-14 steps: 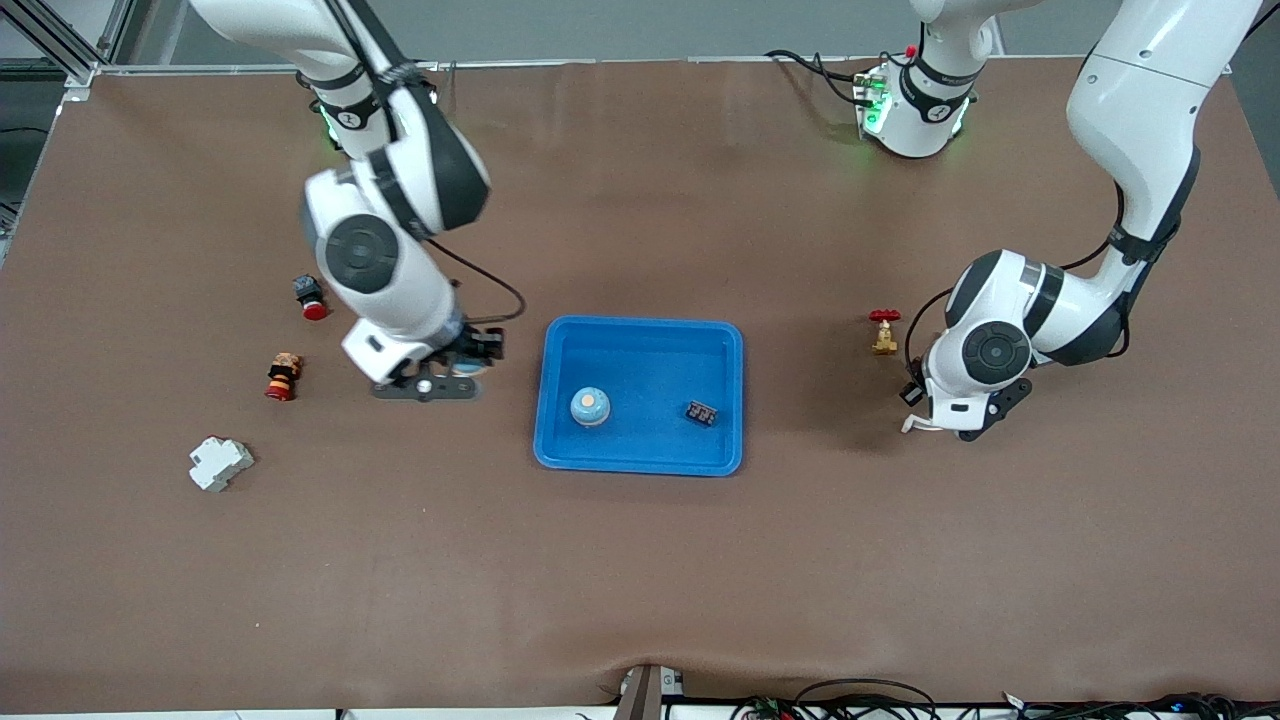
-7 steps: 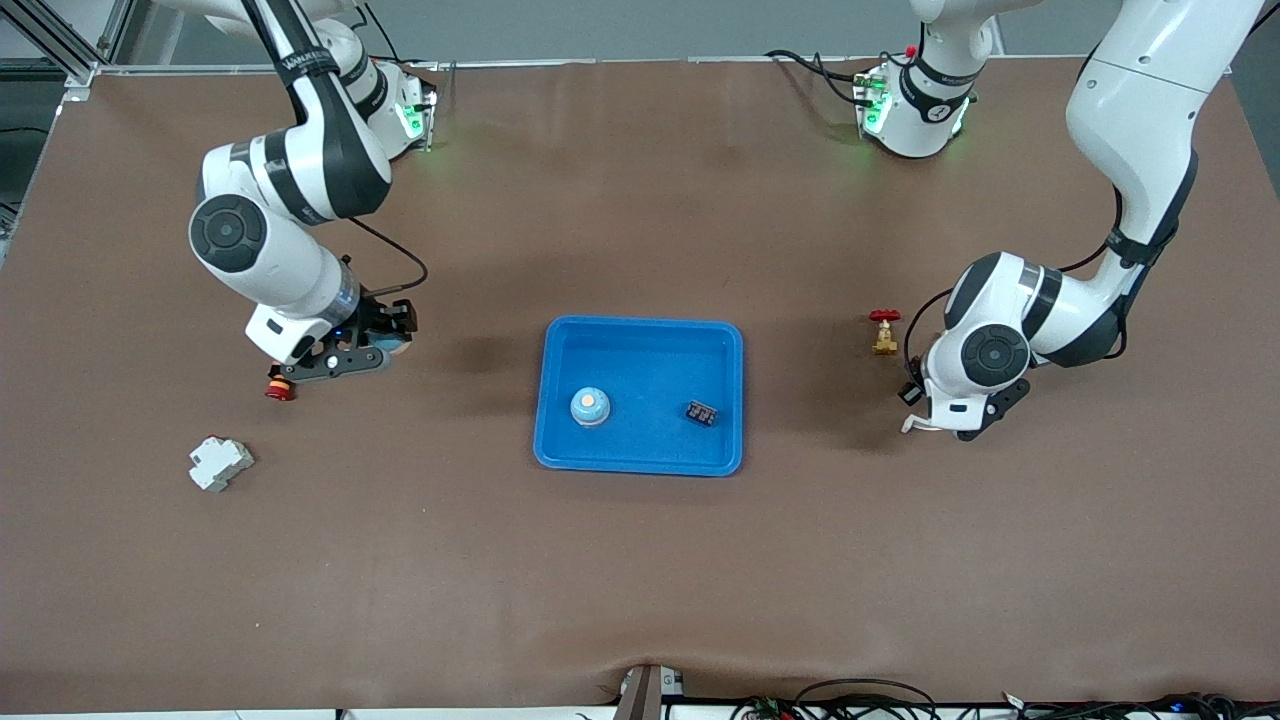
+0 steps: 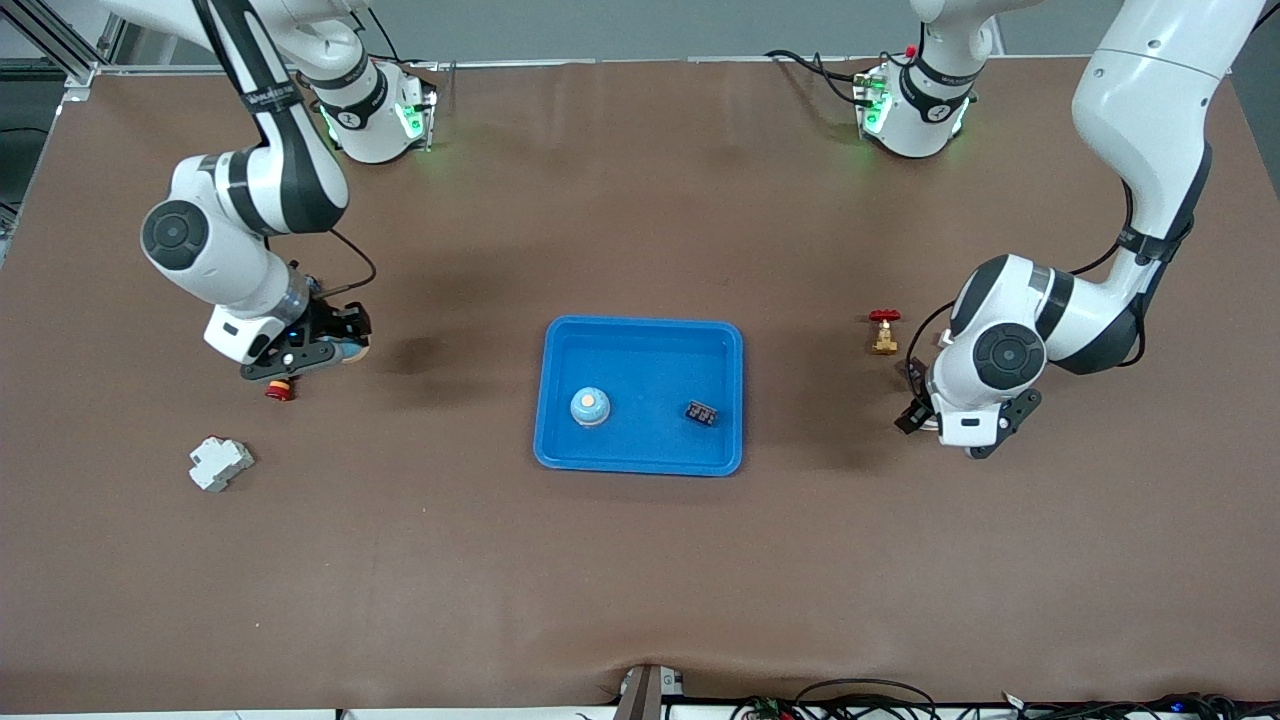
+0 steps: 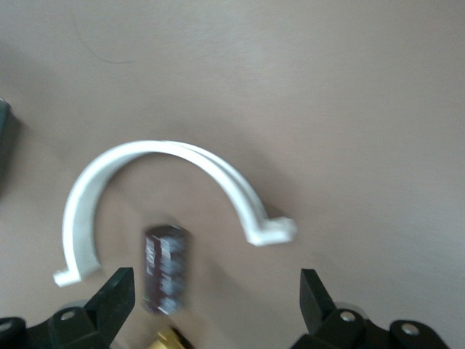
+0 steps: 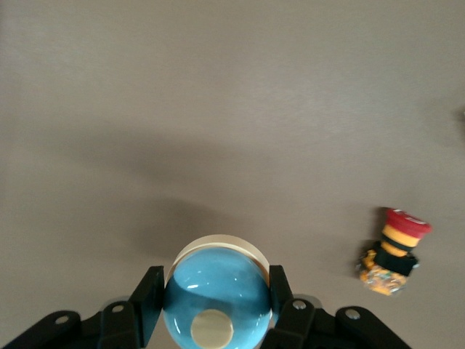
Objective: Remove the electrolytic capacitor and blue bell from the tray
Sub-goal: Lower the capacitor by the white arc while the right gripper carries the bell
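My right gripper [image 5: 216, 289] is shut on a blue dome bell [image 5: 216, 298] with a cream button on top. In the front view that gripper [image 3: 333, 349] is over the bare table beside a red and yellow push button [image 3: 279, 389], well away from the blue tray [image 3: 641, 335]. A second blue bell [image 3: 590, 406] and a small black part [image 3: 702, 413] lie in the tray. My left gripper [image 4: 216, 292] is open, low over a dark cylindrical capacitor [image 4: 166, 268] that lies between its fingers, close to one finger [image 4: 115, 299]. In the front view the left gripper [image 3: 917, 402] hides the capacitor.
A white half-ring clamp [image 4: 163, 190] lies beside the capacitor. A brass valve with a red handle [image 3: 884, 332] stands next to the left gripper. A white block [image 3: 220, 463] lies nearer the front camera at the right arm's end. The push button also shows in the right wrist view [image 5: 392, 251].
My right gripper has carried the bell away from the tray toward the right arm's end of the table. My left gripper has shifted slightly and now covers the white clamp in the front view.
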